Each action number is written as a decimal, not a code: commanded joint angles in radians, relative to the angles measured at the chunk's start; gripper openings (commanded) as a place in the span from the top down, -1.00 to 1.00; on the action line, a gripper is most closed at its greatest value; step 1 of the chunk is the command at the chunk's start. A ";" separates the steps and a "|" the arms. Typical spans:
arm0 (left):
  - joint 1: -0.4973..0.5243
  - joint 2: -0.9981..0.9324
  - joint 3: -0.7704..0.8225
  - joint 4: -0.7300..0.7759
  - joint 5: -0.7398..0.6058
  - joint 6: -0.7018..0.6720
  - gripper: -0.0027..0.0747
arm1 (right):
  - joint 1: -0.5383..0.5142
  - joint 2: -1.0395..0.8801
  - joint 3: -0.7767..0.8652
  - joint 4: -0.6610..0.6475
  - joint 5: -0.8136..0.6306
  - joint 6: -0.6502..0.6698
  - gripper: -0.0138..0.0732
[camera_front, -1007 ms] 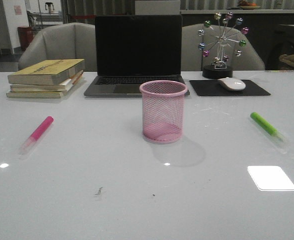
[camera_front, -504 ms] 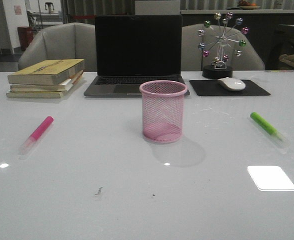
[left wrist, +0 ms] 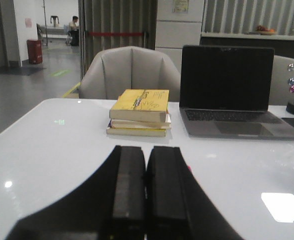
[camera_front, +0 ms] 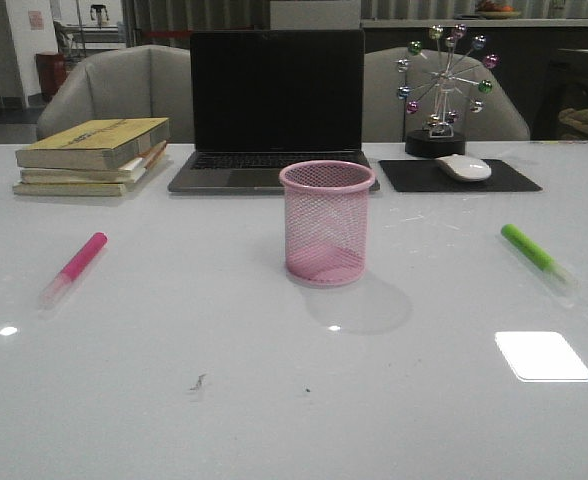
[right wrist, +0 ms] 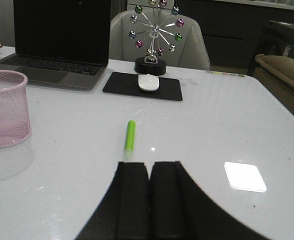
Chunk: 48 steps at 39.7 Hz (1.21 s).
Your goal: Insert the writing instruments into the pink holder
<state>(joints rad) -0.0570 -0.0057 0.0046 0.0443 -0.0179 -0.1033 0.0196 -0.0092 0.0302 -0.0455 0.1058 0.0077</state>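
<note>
No change vs prior frames: pink marker (camera_front: 74,267) & green marker (camera_front: 534,255) lie on tabletop (camera_front: 274,380), pink holder (camera_front: 325,222) empty, left hand (left wrist: 146,192) & right hand (right wrist: 149,197) closed on nothing; task not begun.

Front view: low over the tabletop (camera_front: 274,400), facing forward toward the laptop (camera_front: 274,105), pink holder (camera_front: 326,222) centred at mid-range.
Left wrist view: low behind the left pincer (left wrist: 146,200), facing forward; shares the laptop (left wrist: 232,90) and book stack (left wrist: 139,112).
Right wrist view: low behind the right pincer (right wrist: 149,200), facing forward; shares the green highlighter (right wrist: 130,136), holder (right wrist: 6,107), mouse (right wrist: 149,82).
</note>
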 commanded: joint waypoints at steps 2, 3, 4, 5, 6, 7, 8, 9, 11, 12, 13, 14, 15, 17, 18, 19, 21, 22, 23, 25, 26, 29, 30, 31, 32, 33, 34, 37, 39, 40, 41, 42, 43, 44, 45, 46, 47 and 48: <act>0.000 -0.021 0.003 -0.012 -0.276 -0.009 0.67 | -0.004 -0.020 0.001 -0.005 -0.196 -0.002 0.64; 0.000 -0.021 0.003 -0.012 -0.316 -0.009 0.67 | -0.004 -0.020 -0.001 0.002 -0.223 0.007 0.64; 0.000 -0.021 0.000 -0.012 -0.361 -0.009 0.67 | -0.004 -0.020 -0.002 0.009 -0.263 0.018 0.64; 0.000 -0.021 -0.002 -0.012 -0.390 -0.009 0.67 | -0.004 -0.020 -0.008 0.014 -0.299 0.027 0.64; 0.000 -0.021 -0.012 -0.012 -0.399 -0.012 0.67 | -0.004 -0.020 -0.014 0.015 -0.327 0.029 0.64; 0.000 -0.021 -0.022 -0.012 -0.395 -0.014 0.67 | -0.004 -0.020 -0.026 0.015 -0.365 0.029 0.64; 0.000 -0.021 -0.037 -0.012 -0.390 -0.014 0.67 | -0.004 -0.020 -0.041 0.015 -0.390 0.029 0.64; 0.000 -0.021 -0.049 -0.012 -0.379 -0.014 0.67 | -0.004 -0.020 -0.055 0.014 -0.416 0.029 0.64; 0.000 -0.021 -0.100 -0.010 -0.358 -0.014 0.67 | -0.004 -0.020 -0.108 0.014 -0.425 0.029 0.64; 0.000 -0.021 -0.127 -0.003 -0.352 -0.014 0.67 | -0.004 -0.020 -0.143 0.014 -0.408 0.029 0.64; 0.000 -0.021 -0.149 0.009 -0.344 -0.014 0.67 | -0.004 -0.020 -0.179 0.014 -0.390 0.029 0.64; 0.000 -0.021 -0.172 0.023 -0.327 -0.014 0.67 | -0.004 -0.020 -0.209 0.014 -0.360 0.029 0.64; 0.000 -0.019 -0.201 0.036 -0.309 -0.014 0.67 | -0.004 -0.020 -0.237 0.014 -0.332 0.029 0.64; 0.000 -0.017 -0.250 0.058 -0.244 -0.014 0.67 | -0.004 -0.020 -0.297 0.014 -0.268 0.029 0.64; 0.000 -0.017 -0.274 0.060 -0.209 -0.014 0.67 | -0.004 -0.020 -0.321 0.014 -0.240 0.029 0.64; 0.000 -0.015 -0.302 0.060 -0.166 -0.014 0.67 | -0.004 -0.020 -0.349 0.014 -0.210 0.029 0.64; 0.000 -0.011 -0.346 0.060 -0.109 -0.014 0.67 | -0.004 -0.019 -0.390 0.014 -0.168 0.029 0.64; 0.000 -0.006 -0.371 0.060 -0.090 -0.014 0.67 | -0.004 -0.019 -0.407 0.014 -0.154 0.029 0.64; 0.000 0.003 -0.397 0.060 -0.069 -0.014 0.67 | -0.004 -0.018 -0.425 0.014 -0.143 0.029 0.64; 0.000 0.026 -0.440 0.058 -0.024 -0.014 0.67 | -0.004 -0.005 -0.456 0.014 -0.126 0.029 0.64; 0.000 0.041 -0.464 0.058 0.000 -0.014 0.67 | -0.004 0.007 -0.470 0.014 -0.115 0.029 0.64; 0.000 0.117 -0.556 0.058 0.065 -0.014 0.67 | -0.004 0.077 -0.523 0.014 -0.085 0.029 0.64; 0.000 0.149 -0.588 0.058 0.072 -0.014 0.67 | -0.004 0.102 -0.539 0.014 -0.079 0.029 0.64; 0.000 0.176 -0.613 0.058 0.077 -0.014 0.67 | -0.004 0.128 -0.559 0.014 -0.069 0.029 0.64; 0.000 0.211 -0.645 0.058 0.085 -0.014 0.67 | -0.004 0.160 -0.576 0.014 -0.055 0.029 0.64; 0.000 0.239 -0.670 0.058 0.094 -0.014 0.67 | -0.004 0.193 -0.597 0.014 -0.041 0.029 0.64; 0.000 0.268 -0.700 0.058 0.107 -0.014 0.67 | -0.004 0.218 -0.614 0.014 -0.031 0.029 0.64; 0.000 0.367 -0.769 0.058 0.171 -0.014 0.67 | -0.004 0.307 -0.672 0.014 0.012 0.029 0.64; 0.000 0.415 -0.795 0.055 0.204 -0.014 0.67 | -0.004 0.347 -0.693 0.014 0.024 0.029 0.64; 0.000 0.441 -0.807 0.054 0.221 -0.014 0.67 | -0.004 0.370 -0.701 0.014 0.024 0.029 0.64; 0.000 0.472 -0.814 0.054 0.234 -0.014 0.67 | -0.004 0.391 -0.709 0.014 0.024 0.029 0.64; 0.000 0.500 -0.816 0.054 0.244 -0.014 0.67 | -0.004 0.416 -0.713 0.014 0.024 0.029 0.64; 0.000 0.520 -0.816 0.054 0.247 -0.014 0.67 | -0.004 0.440 -0.715 0.014 0.025 0.029 0.64; 0.000 0.539 -0.816 0.054 0.254 -0.014 0.67 | -0.004 0.458 -0.715 0.014 0.025 0.028 0.64; 0.000 0.557 -0.816 0.054 0.264 -0.014 0.67 | -0.004 0.476 -0.715 0.014 0.033 0.028 0.64; 0.000 0.578 -0.816 0.054 0.279 -0.014 0.67 | -0.004 0.497 -0.715 0.014 0.043 0.028 0.64; 0.000 0.594 -0.816 0.054 0.294 -0.014 0.67 | -0.004 0.512 -0.715 0.014 0.054 0.028 0.64; 0.000 0.611 -0.816 0.054 0.305 -0.014 0.67 | -0.004 0.524 -0.715 0.014 0.062 0.028 0.64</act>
<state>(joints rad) -0.0570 0.5531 -0.7742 0.1004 0.3227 -0.1065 0.0196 0.4602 -0.6488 -0.0308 0.2182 0.0371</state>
